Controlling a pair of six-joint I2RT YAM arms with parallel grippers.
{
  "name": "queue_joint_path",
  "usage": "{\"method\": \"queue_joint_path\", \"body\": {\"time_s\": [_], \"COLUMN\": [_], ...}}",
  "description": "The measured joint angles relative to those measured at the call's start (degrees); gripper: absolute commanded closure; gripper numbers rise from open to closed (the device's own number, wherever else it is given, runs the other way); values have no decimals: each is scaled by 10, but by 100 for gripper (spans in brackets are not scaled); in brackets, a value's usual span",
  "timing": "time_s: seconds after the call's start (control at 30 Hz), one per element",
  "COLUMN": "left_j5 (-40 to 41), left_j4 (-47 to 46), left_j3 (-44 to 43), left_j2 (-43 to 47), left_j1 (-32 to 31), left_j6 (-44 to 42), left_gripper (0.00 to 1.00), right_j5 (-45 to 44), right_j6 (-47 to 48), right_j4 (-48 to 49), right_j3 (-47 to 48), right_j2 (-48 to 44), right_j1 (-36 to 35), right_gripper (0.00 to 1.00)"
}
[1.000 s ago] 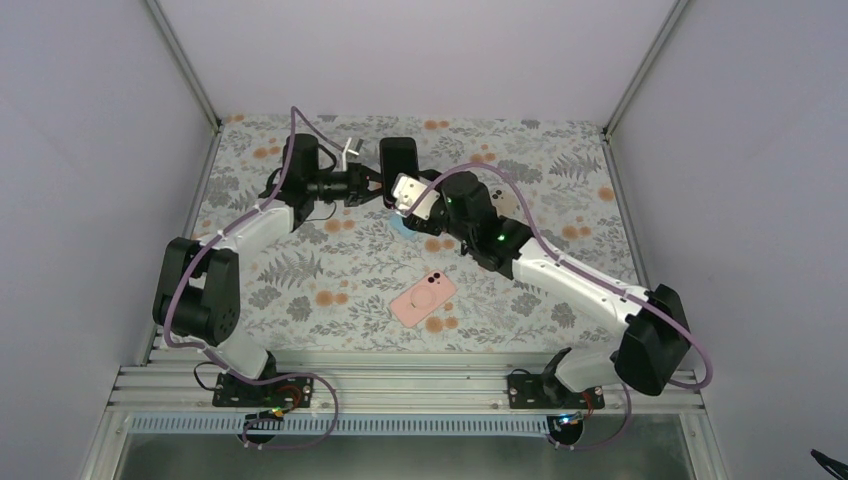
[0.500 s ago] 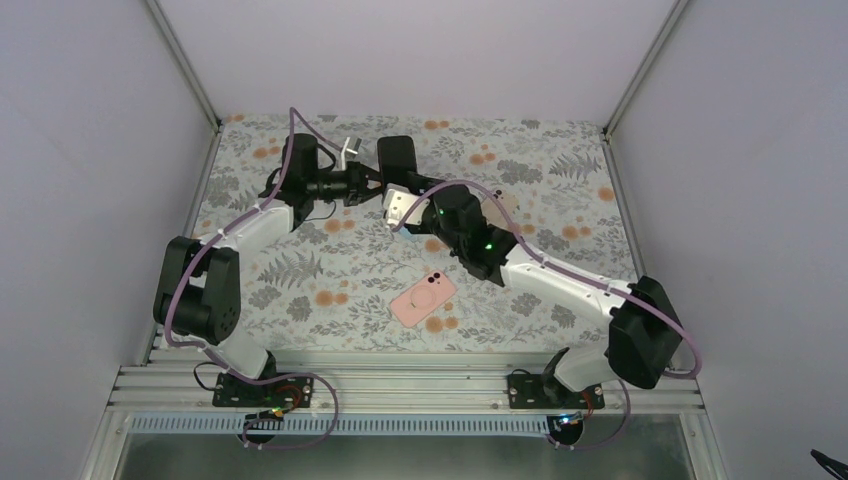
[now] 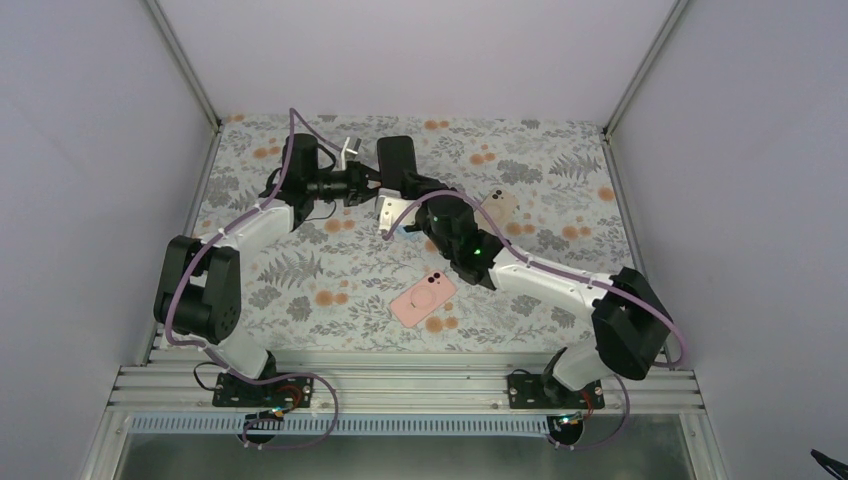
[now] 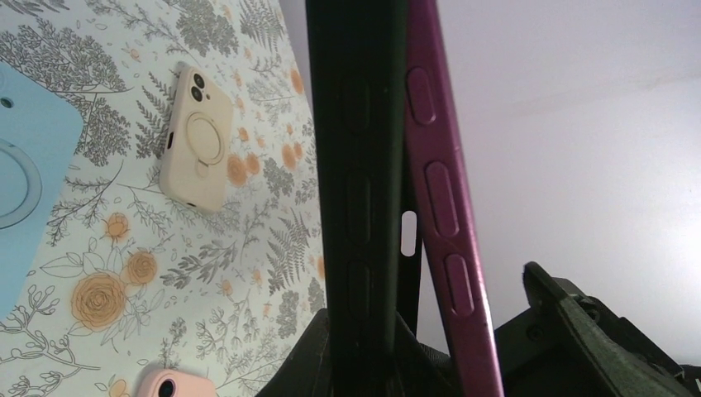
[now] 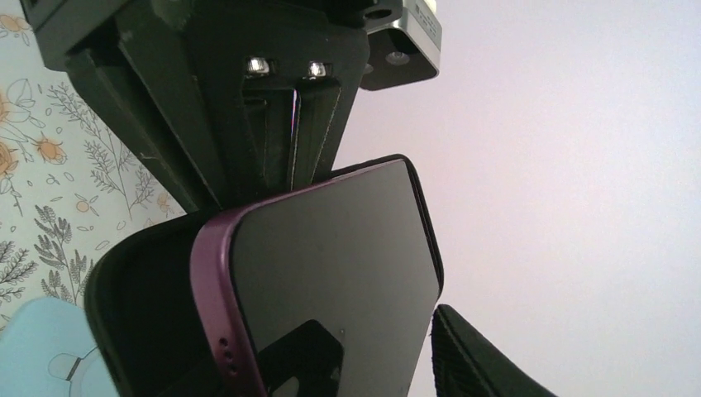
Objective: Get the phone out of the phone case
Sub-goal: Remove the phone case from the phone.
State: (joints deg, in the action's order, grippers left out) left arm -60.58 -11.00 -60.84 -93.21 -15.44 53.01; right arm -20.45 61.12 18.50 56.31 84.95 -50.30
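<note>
The left hand [image 3: 372, 183] is clenched on the black soft phone case [image 3: 396, 158] and holds it on edge above the far middle of the floral-patterned worktop [image 3: 330, 270]. In the left wrist view its fingers pinch the lower end of the case. The purple phone with a dark screen [image 4: 438, 207] sits partly out of that case: its near end lies against the case, while its far end leans away with a gap between them.

The right hand [image 3: 402, 195] is at the phone's free end with its jaws parted. One finger [image 5: 298, 356] stands just clear of the phone's edge, so the hand is not clamped on anything.

Three other cases lie flat on the worktop. A beige ring-backed phone case [image 4: 196, 141] is to the right of the hands, and a light-blue phone case [image 4: 25, 165] is beneath them. A pink phone case [image 3: 423, 298] lies nearer the arm bases, well apart from both hands.
</note>
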Motion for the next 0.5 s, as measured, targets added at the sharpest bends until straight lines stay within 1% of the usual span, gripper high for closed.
{"method": "queue_joint_path", "body": {"time_s": [0.13,0.23,0.27,0.37,0.5], "left_j5": [0,0,0,4,6], "left_j4": [0,1,4,17,31], "left_j3": [0,0,1,5,6], "left_j2": [0,0,0,0,0], "left_j1": [0,0,0,1,4], "left_j6": [0,-1,0,-1,-15], "left_gripper": [98,98,98,98,98], "right_j5": [-8,-14,-17,-24,-21], "right_j6": [25,33,38,36,9], "right_j4": [10,12,13,10,-50], "right_j3": [0,0,0,5,40], "right_j2": [6,6,5,3,3], "right_j1": [0,0,0,1,1], "right_gripper": [78,94,96,96,96]}}
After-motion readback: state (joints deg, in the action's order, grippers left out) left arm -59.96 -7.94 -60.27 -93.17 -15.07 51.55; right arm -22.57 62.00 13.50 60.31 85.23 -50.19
